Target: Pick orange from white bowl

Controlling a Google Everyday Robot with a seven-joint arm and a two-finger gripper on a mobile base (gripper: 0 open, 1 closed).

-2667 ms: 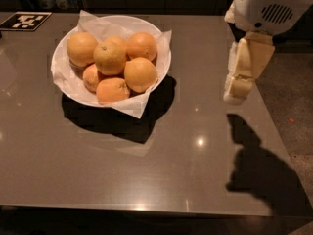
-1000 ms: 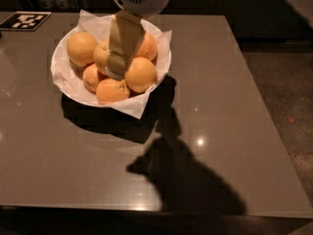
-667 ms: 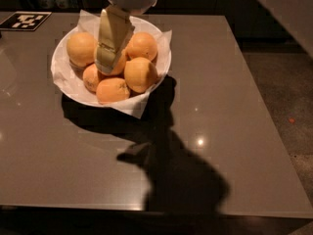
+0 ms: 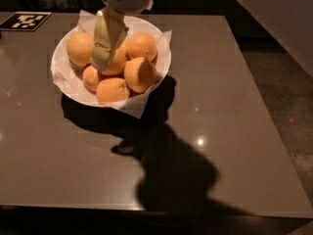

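- Grey table [image 4: 230, 106]: white bowl [image 4: 62, 80] at 10 o'clock, heaped with fruit.
- Gripper [image 4: 100, 65] down over the heap's middle, entering from 12 o'clock; opening and hold: cannot tell.
- Orange [image 4: 119, 62] mid-bowl, at 3 o'clock of the gripper tip; reaching step, by the look; next likely: straddle, close, lift straight up.

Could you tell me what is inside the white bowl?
Crinkled paper and a pile of oranges. The gripper hangs over the middle orange, covering part of it; anything beneath the pile is hidden.
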